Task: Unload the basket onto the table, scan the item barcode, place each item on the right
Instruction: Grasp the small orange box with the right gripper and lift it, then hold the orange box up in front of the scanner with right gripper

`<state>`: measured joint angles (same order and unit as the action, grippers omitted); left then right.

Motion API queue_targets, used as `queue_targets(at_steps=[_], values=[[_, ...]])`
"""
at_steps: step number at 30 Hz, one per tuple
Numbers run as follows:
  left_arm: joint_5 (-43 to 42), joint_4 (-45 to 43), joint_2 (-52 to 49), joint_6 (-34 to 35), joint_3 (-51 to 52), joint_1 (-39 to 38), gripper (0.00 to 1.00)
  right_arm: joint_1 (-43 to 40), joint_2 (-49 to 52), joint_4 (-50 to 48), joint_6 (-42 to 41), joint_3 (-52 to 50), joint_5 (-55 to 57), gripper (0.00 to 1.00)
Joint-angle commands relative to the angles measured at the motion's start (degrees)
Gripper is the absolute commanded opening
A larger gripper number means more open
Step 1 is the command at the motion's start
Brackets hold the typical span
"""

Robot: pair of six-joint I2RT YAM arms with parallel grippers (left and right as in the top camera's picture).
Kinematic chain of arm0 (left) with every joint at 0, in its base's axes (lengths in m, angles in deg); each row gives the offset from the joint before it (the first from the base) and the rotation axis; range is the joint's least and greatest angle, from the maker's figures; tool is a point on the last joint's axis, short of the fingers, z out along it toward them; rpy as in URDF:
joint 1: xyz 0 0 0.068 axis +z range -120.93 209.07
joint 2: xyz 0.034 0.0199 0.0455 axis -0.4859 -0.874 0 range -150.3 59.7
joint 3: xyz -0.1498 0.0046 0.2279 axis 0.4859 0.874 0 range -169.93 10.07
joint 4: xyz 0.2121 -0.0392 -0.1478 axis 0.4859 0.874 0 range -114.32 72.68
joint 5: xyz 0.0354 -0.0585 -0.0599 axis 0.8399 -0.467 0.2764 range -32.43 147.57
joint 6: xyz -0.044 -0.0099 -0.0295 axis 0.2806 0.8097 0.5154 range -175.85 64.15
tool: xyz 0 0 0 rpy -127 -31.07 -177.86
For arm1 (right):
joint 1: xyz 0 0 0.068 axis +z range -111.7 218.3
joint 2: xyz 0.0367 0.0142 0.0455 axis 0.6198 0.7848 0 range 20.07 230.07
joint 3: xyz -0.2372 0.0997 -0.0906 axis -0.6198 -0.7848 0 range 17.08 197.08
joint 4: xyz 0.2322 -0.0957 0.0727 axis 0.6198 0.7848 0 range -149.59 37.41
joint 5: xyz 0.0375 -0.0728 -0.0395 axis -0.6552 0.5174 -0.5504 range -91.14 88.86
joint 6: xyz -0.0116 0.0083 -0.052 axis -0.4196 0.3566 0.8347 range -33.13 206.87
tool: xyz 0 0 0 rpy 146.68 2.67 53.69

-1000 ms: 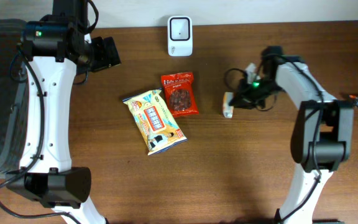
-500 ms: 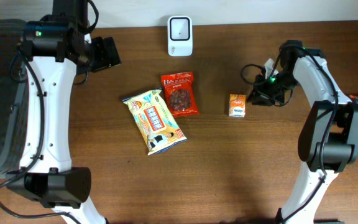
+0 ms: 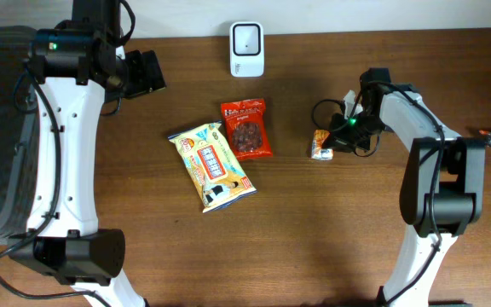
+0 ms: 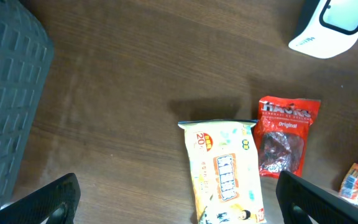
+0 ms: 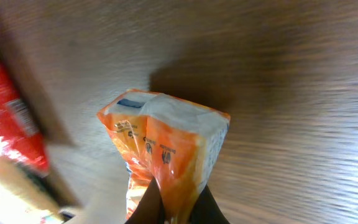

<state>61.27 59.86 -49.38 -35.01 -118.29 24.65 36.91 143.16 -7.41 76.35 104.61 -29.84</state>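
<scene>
We have the right gripper point(image 3: 334, 141) clamped on one edge of the small orange packet point(image 3: 320, 146). The packet is low over the worktop point(image 3: 331, 239), right of the red snack bag point(image 3: 246, 130) and well apart from the scanner point(image 3: 246, 38). The pinch catches only a thin edge, so we judge the packet could slip or swing when carried, turning its barcode away. The right wrist view shows how slim that hold is; overhead does not. Only the left wrist view shows the left gripper point(image 4: 176, 177) spread wide, holding nothing.
</scene>
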Motion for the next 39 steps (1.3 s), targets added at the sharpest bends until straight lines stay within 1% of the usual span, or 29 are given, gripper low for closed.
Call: queue_targets(at_steps=[1, 3, 6, 9, 15, 20, 22, 24, 26, 28, 29, 30, 31, 32, 33, 34, 35, 36, 37, 38, 39], values=[[0.6, -0.1, -0.1, 0.6, 0.1, 0.1, 0.99, 0.3, 1.0, -0.3, 3.6, -0.3, -20.0, 0.04], [0.6, -0.1, -0.1, 0.6, 0.1, 0.1, 0.99, 0.3, 1.0, -0.3, 10.5, -0.3, -38.3, 0.04], [0.6, -0.1, -0.1, 0.6, 0.1, 0.1, 0.99, 0.5, 1.0, -0.7, 17.9, -0.3, -55.3, 0.04], [0.6, -0.1, -0.1, 0.6, 0.1, 0.1, 0.99, 1.9, 1.0, -2.2, 18.3, -0.3, -56.5, 0.04], [0.6, -0.1, -0.1, 0.6, 0.1, 0.1, 0.99, 7.0, 1.0, -8.5, 18.0, -0.3, -58.1, 0.04], [0.6, -0.1, -0.1, 0.6, 0.1, 0.1, 0.99, 7.3, 1.0, -8.8, 17.0, -0.3, -57.7, 0.04], [0.6, -0.1, -0.1, 0.6, 0.1, 0.1, 0.99, 7.4, 1.0, -10.6, 10.0, -0.3, -51.2, 0.04], [0.6, -0.1, -0.1, 0.6, 0.1, 0.1, 0.99, 7.4, 0.9, -13.9, -2.3, 0.9, -38.0, 0.04], [0.6, -0.1, -0.1, 0.6, 0.1, 0.1, 0.99, 8.0, 0.6, -14.1, -8.4, 5.5, -25.0, 0.04], [0.6, -0.1, -0.1, 0.6, 0.1, 0.1, 0.99, 10.1, 0.5, -11.8, -13.9, 13.4, -5.7, 0.04], [0.6, -0.1, -0.1, 0.6, 0.1, 0.1, 0.99, 12.0, 0.5, -11.0, -15.5, 17.9, 6.4, 0.04], [0.6, -0.1, -0.1, 0.6, 0.1, 0.1, 0.99, 14.7, 0.5, -11.2, -16.2, 21.9, 19.1, 0.04], [0.6, -0.1, -0.1, 0.6, 0.1, 0.1, 0.99, 16.6, 0.5, -12.4, -16.1, 23.7, 27.3, 0.04], [0.6, -0.1, -0.1, 0.6, 0.1, 0.1, 0.99, 19.2, 0.5, -15.4, -14.4, 24.8, 36.9, 0.04], [0.6, -0.1, -0.1, 0.6, 0.1, 0.1, 0.99, 21.7, 0.7, -19.9, -9.9, 24.8, 44.5, 0.04], [0.6, -0.1, -0.1, 0.6, 0.1, 0.1, 0.99, 23.6, 1.1, -23.5, -5.7, 24.8, 49.7, 0.04], [0.6, -0.1, -0.1, 0.6, 0.1, 0.1, 0.99, 26.0, 2.4, -28.7, 0.4, 24.8, 57.2, 0.04], [0.6, -0.1, -0.1, 0.6, 0.1, 0.1, 0.99, 27.0, 3.6, -32.3, 4.3, 24.8, 60.7, 0.04], [0.6, -0.1, -0.1, 0.6, 0.1, 0.1, 0.99, 27.7, 5.2, -36.9, 10.5, 24.8, 62.9, 0.04], [0.6, -0.1, -0.1, 0.6, 0.1, 0.1, 0.99, 28.0, 7.4, -42.1, 16.7, 24.8, 63.5, 0.04], [0.6, -0.1, -0.1, 0.6, 0.1, 0.1, 0.99, 27.8, 9.0, -45.9, 21.2, 24.8, 63.5, 0.04]])
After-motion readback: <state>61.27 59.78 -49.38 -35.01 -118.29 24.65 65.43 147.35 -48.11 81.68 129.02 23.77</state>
